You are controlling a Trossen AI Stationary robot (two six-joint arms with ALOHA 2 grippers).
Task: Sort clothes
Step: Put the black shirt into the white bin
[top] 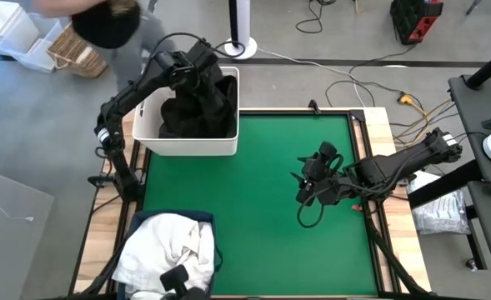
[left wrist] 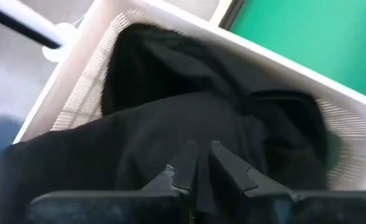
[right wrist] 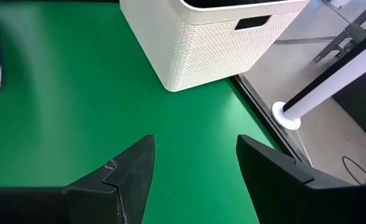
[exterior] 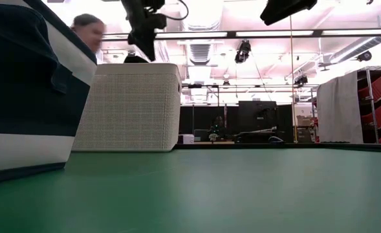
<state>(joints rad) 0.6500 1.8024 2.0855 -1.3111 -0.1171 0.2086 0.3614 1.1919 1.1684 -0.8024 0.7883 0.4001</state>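
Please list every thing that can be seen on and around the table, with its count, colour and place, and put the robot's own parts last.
Woven plastic basket: one, white, table's far left corner.
Soft dark garments: black pile, count unclear, inside that basket.
Fabric bin: one, navy blue, near left corner.
Soft white garments: count unclear, heaped in the bin.
Table mat: one, green, bare centre.
Person: one, behind the basket.
Left gripper: shut on black cloth over the basket.
Right gripper: open, above the mat's right side.

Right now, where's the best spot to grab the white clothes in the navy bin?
Probably the raised folds at the top of the white clothes, coming straight down: they heap above the navy bin rim, so its walls stay clear. The open right pincer is free.
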